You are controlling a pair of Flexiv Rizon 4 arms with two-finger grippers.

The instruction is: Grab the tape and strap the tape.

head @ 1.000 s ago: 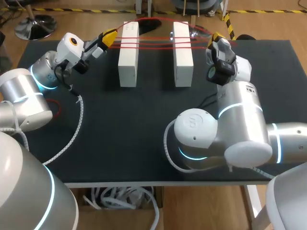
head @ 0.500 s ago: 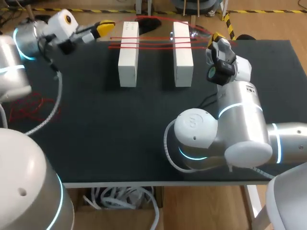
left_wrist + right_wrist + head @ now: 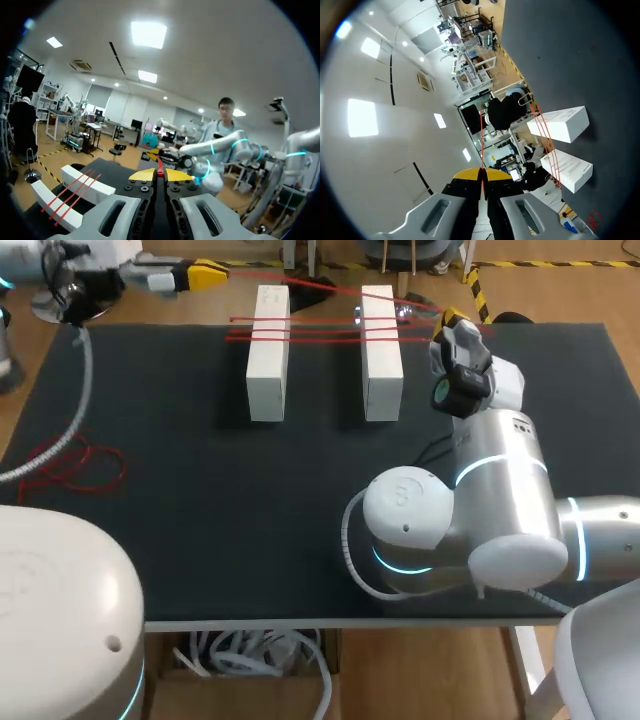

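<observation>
Bright, even overhead light. On table (image 3: 200, 520), matte-dark top; soft, short shadows hug blocks (image 3: 268, 360) at table's rear. Right arm (image 3: 415, 515) shell, table's front-right, shows pale sheen w/ cyan ring glow.

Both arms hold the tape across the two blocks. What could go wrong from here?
1. The thin red tape runs taut to the left gripper, past the far edge of the black table; more pull could drag or tip the two white rectangular blocks.
2. The right gripper pinches the strand only at its fingers' tips; it could slip.
3. The loose red coil on the table might snag.
</observation>
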